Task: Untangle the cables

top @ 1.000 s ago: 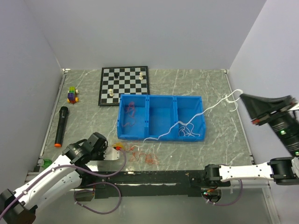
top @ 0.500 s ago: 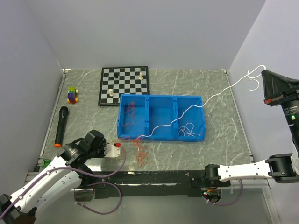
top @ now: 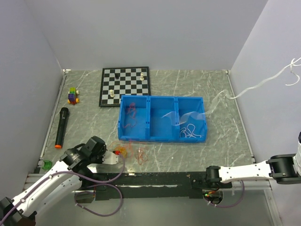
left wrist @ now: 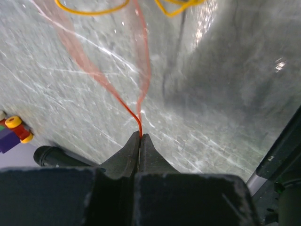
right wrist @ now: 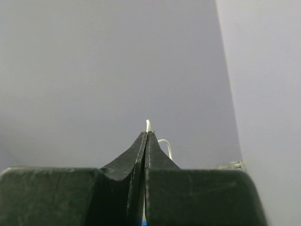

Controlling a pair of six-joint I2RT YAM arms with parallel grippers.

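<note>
A tangle of orange, red and yellow cables (top: pixel 136 153) lies on the table in front of the blue bin (top: pixel 162 137). My left gripper (top: pixel 113 154) is just left of the tangle, shut on a red cable (left wrist: pixel 128 107) that runs away from its tips (left wrist: pixel 140 135). A yellow cable (left wrist: pixel 94 10) lies beyond it. A white cable (top: pixel 263 82) hangs in the air from the upper right down toward the bin. My right gripper (right wrist: pixel 146 133) is outside the top view and shut on the white cable's end (right wrist: pixel 148 124). More white cables (top: pixel 190 132) lie in the right compartment and a red cable (top: pixel 131 115) in the left one.
A chessboard (top: pixel 124 86) with a few pieces lies behind the bin. A black microphone (top: pixel 61 127) and a small toy of coloured blocks (top: pixel 73 95) lie at the left. A green object (top: pixel 45 164) sits at the near left edge. Grey walls enclose the table.
My right gripper rose up and to the right, out of the top view, drawing the white cable's tail off the table and over the bin. The orange tangle shifted in front of the bin.
</note>
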